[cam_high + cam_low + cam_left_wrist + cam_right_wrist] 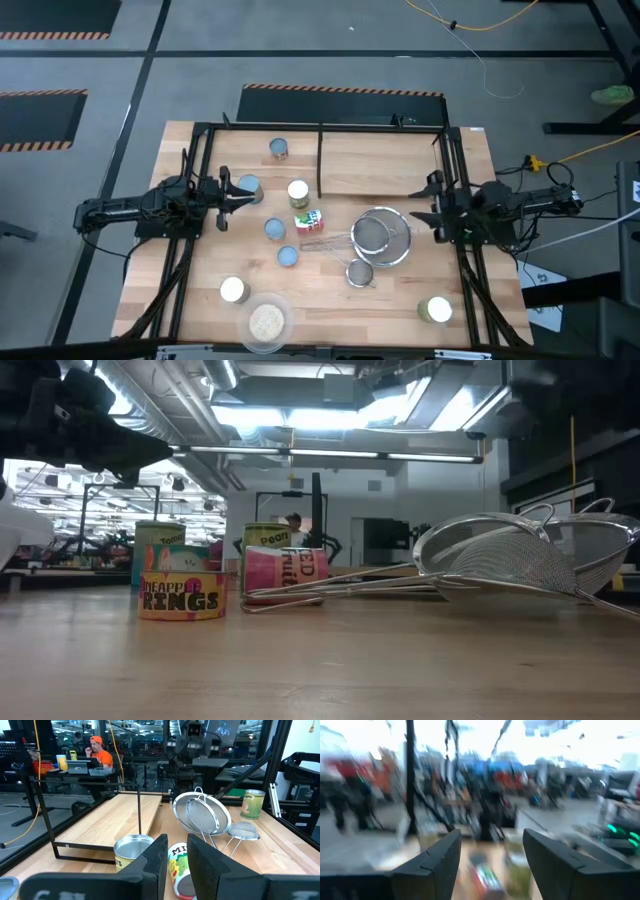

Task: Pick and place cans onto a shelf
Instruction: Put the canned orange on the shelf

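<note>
Several cans stand on the table's left half, among them a silver-blue-topped one (248, 185) close by my left gripper and a cream-topped one (298, 190) (132, 849). A green-red-white can (309, 222) (178, 870) lies on its side. One can (438, 310) stands near the front right. The pale-wood shelf (385, 160) (110, 820) with black rails sits at the far middle and right, with no can on it. My left gripper (235, 195) (177, 862) is open and empty, level, pointing right at the cans. My right gripper (432, 208) (492, 862) is open and empty at the right, beside the strainers.
Two large nested wire strainers (382, 235) (520, 560) and a small one (360, 272) lie right of centre. A clear dish of beige grains (266, 322) sits at the near edge. A person sits beyond the table in the left wrist view (97, 755).
</note>
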Available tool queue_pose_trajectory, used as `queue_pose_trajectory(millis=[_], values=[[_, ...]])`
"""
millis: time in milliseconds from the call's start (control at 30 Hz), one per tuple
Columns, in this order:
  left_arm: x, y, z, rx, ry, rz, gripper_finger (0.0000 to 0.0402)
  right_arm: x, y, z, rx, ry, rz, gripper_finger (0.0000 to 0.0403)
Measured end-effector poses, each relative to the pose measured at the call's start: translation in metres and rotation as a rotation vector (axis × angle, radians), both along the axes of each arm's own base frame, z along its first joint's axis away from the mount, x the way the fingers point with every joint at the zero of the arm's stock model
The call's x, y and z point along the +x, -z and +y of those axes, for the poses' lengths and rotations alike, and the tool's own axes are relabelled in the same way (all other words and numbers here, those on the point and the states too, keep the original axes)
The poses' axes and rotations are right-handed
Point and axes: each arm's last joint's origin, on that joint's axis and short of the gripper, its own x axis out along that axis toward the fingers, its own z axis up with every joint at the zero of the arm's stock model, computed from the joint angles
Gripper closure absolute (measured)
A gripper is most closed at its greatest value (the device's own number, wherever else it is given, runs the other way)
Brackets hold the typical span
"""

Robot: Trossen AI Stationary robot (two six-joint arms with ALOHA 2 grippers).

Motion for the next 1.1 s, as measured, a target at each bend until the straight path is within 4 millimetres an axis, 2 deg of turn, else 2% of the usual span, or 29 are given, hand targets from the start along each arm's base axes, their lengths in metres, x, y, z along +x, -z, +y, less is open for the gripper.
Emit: queue_pose_trajectory(millis=[167,333,433,500,633,833,933,1100], values=[[0.000,0.000,0.000,0.000,0.000,-0.001,0.0335,-0.006,-0.017,0.002,0.051,-0.119,-0.177,0.0183],[0.000,0.000,0.000,0.000,0.000,0.000,0.0335,-0.012,-0.028,0.001,0.081,-0.136,-0.288,0.0183],[0.000,0.000,0.000,0.000,0.000,-0.001,0.0335,-0.017,-0.050,0.000,0.087,-0.134,-0.318,0.0183],[0.000,0.000,0.000,0.000,0.000,0.000,0.0335,-0.019,-0.067,0.000,0.083,-0.134,-0.270,0.0183],[0.000,0.000,0.000,0.000,0.000,-0.001,0.0335,-0.010,-0.100,0.003,0.085,-0.150,0.003,0.0183],[0.000,0.000,0.000,0.000,0.000,0.000,0.0335,0.020,-0.136,0.016,0.319,-0.205,0.555,0.0183],[0.000,0.000,0.000,0.000,0.000,0.000,0.0335,0.033,-0.144,0.026,0.418,-0.236,0.836,0.0183],[0.000,0.000,0.000,0.000,0.000,0.000,0.0335,0.057,-0.140,0.048,0.534,-0.252,1.199,0.0183]])
